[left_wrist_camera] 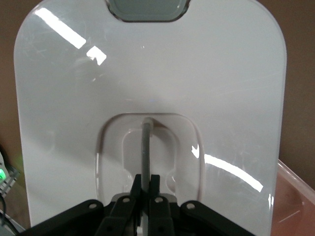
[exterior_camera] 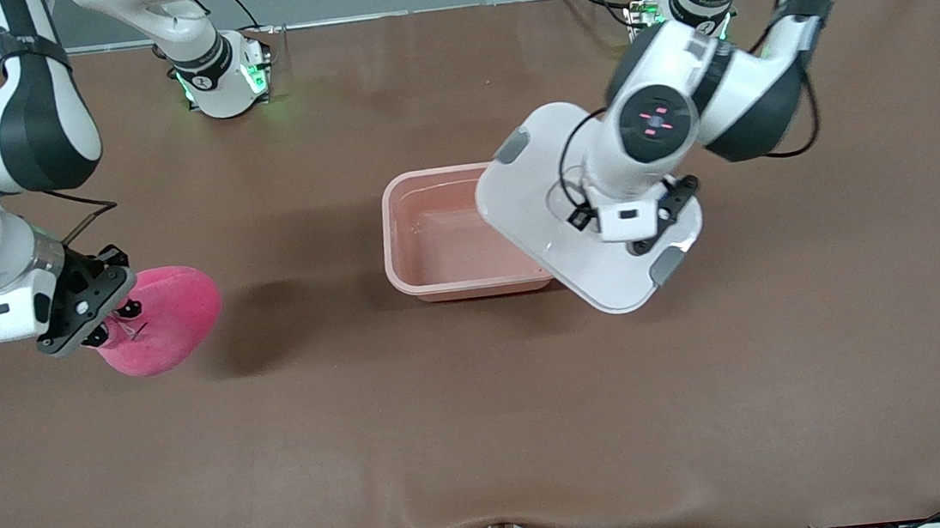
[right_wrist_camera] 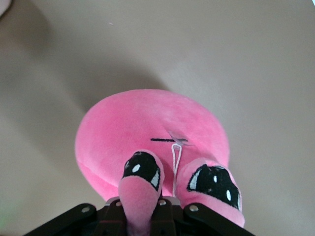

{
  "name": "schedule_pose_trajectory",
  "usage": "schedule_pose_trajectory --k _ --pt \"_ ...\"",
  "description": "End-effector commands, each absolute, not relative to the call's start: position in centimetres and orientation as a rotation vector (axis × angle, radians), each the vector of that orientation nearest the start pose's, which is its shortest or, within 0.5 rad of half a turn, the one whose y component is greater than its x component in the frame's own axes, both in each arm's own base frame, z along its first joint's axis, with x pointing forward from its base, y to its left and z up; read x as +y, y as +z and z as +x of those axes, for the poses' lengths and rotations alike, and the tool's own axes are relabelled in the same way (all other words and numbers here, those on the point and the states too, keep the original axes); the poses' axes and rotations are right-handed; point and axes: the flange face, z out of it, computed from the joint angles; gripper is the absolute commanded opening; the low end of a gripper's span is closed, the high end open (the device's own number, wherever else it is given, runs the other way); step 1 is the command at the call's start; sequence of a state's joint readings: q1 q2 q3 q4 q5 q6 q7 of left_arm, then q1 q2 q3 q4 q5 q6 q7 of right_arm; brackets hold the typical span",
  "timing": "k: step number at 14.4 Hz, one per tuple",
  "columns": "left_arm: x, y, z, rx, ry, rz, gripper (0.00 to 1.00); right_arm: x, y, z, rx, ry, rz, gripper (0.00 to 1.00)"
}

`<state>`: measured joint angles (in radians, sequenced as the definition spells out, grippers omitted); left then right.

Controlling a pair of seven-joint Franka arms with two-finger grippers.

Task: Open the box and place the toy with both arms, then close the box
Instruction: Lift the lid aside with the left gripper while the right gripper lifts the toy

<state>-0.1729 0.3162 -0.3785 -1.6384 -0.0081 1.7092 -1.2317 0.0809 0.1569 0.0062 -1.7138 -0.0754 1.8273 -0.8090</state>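
Note:
The pale pink box (exterior_camera: 441, 236) stands open in the middle of the table. My left gripper (exterior_camera: 634, 222) is shut on the thin grey handle (left_wrist_camera: 146, 147) in the recess of the white lid (exterior_camera: 541, 197) and holds the lid tilted over the box's edge toward the left arm's end. A grey clip (exterior_camera: 512, 145) sits at each short end of the lid. My right gripper (exterior_camera: 99, 312) is shut on one eye stalk of the hot-pink plush toy (exterior_camera: 161, 320), held above the table near the right arm's end. The toy's dark eyes (right_wrist_camera: 211, 182) show in the right wrist view.
The brown table cloth (exterior_camera: 485, 418) covers the whole table, with a small bump at its edge nearest the camera. The arms' bases with green lights (exterior_camera: 224, 81) stand at the table's edge farthest from the camera.

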Motion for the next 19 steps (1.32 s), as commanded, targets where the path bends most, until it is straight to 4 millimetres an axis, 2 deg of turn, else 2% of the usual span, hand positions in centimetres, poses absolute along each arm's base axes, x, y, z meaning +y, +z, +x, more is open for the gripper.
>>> schedule_pose_trajectory --k 1,4,6,8,10,13,15,17,19 --pt "-26.4 43.7 53.5 -0.823 0.415 -2.920 0.00 7.5 50.0 59.4 -1.613 0.084 -2.761 0.00" --pt "-21.3 43.3 54.8 -0.498 0.472 -3.021 0.00 9.4 51.4 58.6 -1.861 0.075 -2.618 0.00" --pt "-17.1 42.6 55.8 -0.374 0.495 -3.063 0.00 9.9 51.5 57.9 -1.891 0.125 -2.579 0.00" --pt "-13.5 42.4 56.9 -0.273 0.487 -3.110 0.00 12.7 51.9 57.1 -2.015 0.155 -2.521 0.00" --pt "-11.2 41.4 57.3 -0.225 0.467 -3.131 0.00 17.3 51.3 56.0 -2.257 0.273 -2.464 0.00" --pt "-9.1 40.4 57.6 -0.190 0.455 -3.148 0.00 24.6 52.2 52.6 -2.531 0.390 -2.347 0.00" --pt "-9.1 40.1 57.5 -0.190 0.458 -3.148 0.00 28.4 52.2 50.3 -2.609 0.431 -2.303 0.00" --pt "-9.0 40.0 57.5 -0.193 0.460 -3.147 0.00 33.3 51.8 46.6 -2.726 0.511 -2.257 0.00" --pt "-9.0 40.0 57.5 -0.193 0.462 -3.147 0.00 36.0 51.5 45.0 -2.788 0.519 -2.216 0.00"
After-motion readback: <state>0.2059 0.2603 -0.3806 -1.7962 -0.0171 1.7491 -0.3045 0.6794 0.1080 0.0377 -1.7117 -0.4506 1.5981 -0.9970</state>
